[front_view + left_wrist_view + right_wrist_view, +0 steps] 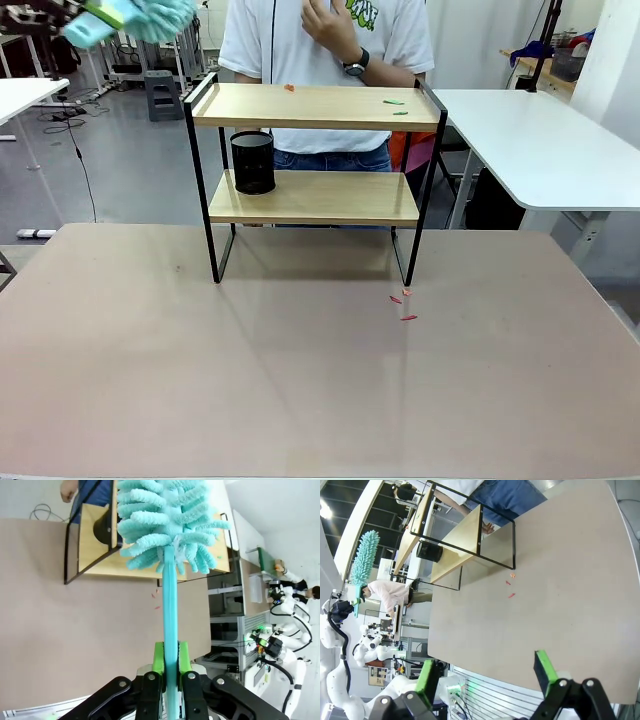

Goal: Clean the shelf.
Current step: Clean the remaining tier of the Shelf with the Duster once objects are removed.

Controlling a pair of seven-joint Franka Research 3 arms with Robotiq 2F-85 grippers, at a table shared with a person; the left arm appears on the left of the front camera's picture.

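The shelf stands at the far middle of the beige table, two wooden boards in a black frame. Small orange and green scraps lie on its top board, and a black mesh cup sits on the lower one. My left gripper is shut on the handle of a teal fluffy duster, held high at the far left above the shelf; the duster's head shows at the top left. My right gripper is open and holds nothing, hovering well back from the shelf.
Red scraps lie on the table by the shelf's front right leg. A person stands right behind the shelf with a hand raised to the chest. A white table stands at the right.
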